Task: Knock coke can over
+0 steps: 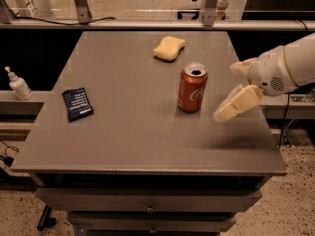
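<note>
Gripper (235, 104) hovers just right of upright coke can (192, 89), no contact.
Can stands right of centre on the grey table (128, 141), long axis vertical, silver top up. From the gripper the can sits at about 9 o'clock, near but apart, with a bare strip of table between them. Gripper hangs low over the table's right edge, angled down toward 8 o'clock; it is wide apart. Judgement: a sideways sweep toward 9 o'clock, hitting the upper body, should tip it left. Yellow sponge (169, 48) at the can's 11 o'clock, dark blue packet (77, 103) well apart at 9 o'clock. Only one arm.
</note>
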Tool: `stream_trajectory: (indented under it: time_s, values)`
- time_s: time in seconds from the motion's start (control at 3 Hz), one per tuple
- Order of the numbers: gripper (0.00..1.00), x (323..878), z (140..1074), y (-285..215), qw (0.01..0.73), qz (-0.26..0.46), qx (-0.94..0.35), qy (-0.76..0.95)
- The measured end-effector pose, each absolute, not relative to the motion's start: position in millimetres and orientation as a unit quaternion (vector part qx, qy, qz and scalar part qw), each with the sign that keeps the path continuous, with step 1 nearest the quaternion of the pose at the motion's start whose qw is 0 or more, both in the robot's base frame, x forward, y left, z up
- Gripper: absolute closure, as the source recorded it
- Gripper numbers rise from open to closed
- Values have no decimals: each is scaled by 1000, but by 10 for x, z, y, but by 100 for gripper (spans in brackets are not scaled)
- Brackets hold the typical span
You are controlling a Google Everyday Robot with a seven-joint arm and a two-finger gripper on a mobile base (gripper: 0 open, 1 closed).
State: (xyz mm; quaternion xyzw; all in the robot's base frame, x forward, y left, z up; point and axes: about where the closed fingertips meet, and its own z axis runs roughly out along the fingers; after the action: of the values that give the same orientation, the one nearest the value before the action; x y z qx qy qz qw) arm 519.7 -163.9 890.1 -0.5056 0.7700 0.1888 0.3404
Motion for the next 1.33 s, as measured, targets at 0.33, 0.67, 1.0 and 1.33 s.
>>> stream_trajectory:
  time_s: [0.33,0.67,1.0,1.33]
  values:
    - [0,5214,8794,-1466,371,238,-471,764]
    - [0,5228,8768,-1211,396,279,-450,750]
    - [0,5221,8770,-981,410,314,-433,739]
    - [0,5200,8896,-730,424,348,-422,722]
